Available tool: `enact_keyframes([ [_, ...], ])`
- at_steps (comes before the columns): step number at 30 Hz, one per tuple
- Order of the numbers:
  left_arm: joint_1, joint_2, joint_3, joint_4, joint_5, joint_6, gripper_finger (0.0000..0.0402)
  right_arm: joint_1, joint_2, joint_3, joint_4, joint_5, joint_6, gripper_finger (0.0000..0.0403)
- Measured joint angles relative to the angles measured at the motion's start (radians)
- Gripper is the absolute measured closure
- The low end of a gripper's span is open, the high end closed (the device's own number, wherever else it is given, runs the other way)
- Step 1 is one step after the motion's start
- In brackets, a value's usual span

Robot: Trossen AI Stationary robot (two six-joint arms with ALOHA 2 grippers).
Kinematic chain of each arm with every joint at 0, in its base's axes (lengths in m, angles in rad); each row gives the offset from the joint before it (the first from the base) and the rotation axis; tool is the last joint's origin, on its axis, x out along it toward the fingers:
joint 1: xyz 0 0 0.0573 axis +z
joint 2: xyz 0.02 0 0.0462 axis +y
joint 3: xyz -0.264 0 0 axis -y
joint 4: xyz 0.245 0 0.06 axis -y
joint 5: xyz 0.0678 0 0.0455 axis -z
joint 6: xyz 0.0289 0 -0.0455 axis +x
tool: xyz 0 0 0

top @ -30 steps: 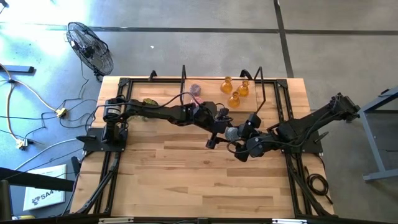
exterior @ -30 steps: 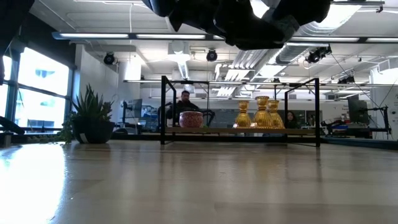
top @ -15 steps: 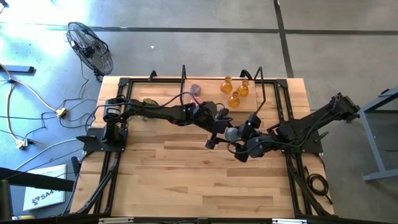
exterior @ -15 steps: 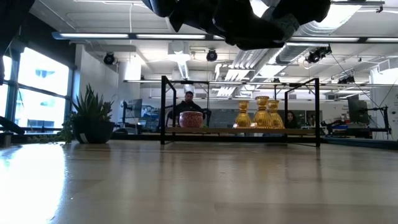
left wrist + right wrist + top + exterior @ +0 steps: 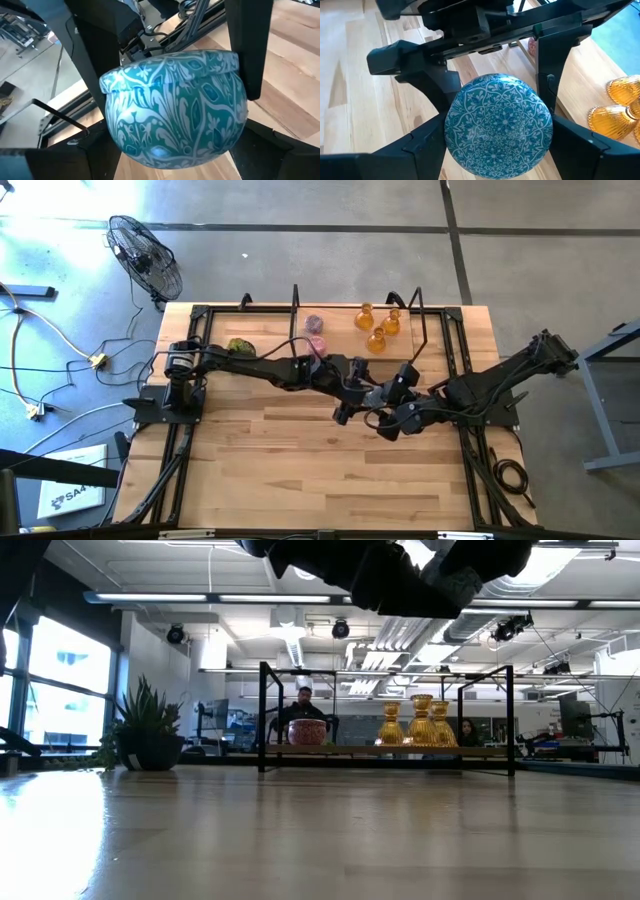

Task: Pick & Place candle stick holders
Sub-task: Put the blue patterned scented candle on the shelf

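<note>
Blue patterned holder (image 5: 498, 125) pinched by both left gripper (image 5: 175, 107) and right gripper (image 5: 498, 145)

Grey concrete floor (image 5: 300, 250) with a fan (image 5: 145, 255); bright windows (image 5: 60, 690), potted plant (image 5: 145, 735)

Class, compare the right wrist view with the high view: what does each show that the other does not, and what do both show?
Only the right wrist view: the blue holder with its leafy pattern, gripped in the right pincer, and the left pincer facing it close up.
Only the high view: the whole table, the floor fan, the plant ball and both arms at full length.
Both: the amber holders and the pincers meeting over the wood.
</note>
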Motion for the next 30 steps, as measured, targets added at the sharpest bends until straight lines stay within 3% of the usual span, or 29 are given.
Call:
enact_keyframes([
  [30,0.001,0.0,0.0,0.045,0.044,-0.255,0.0092,0.0,-0.002,0.001,0.002,0.017,0.015,0.012],
])
